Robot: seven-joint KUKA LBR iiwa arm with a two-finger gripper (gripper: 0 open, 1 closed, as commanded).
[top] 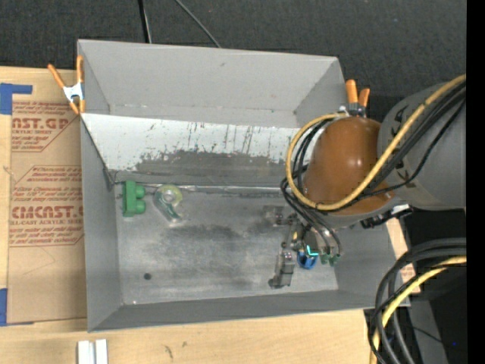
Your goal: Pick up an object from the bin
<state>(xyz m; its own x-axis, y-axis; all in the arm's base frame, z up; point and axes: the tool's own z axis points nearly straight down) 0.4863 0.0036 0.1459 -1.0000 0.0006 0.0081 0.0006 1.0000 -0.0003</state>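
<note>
The gripper (283,270) hangs low over the bin floor in the lower right of the frame, near the front wall, and whether it is spread or closed I cannot tell from this angle. Nothing can be seen clamped in it. A small blue piece (307,260) sits just beside it to the right, either a loose thing or part of the robot. Above it the orange cover (341,161) and looped cables hide much of that corner. The floor of the bin (212,256) near the gripper looks bare. The clear candidates lie well apart from it, at the left of the frame by the back wall: a green block (134,199) and, just beside it on the right, a pale round thing (168,202). A good pick probably means lifting clear, crossing leftward, centring over the block, which looks easier to grip than its rounded neighbour, then descending straight without nudging either against the wall
</note>
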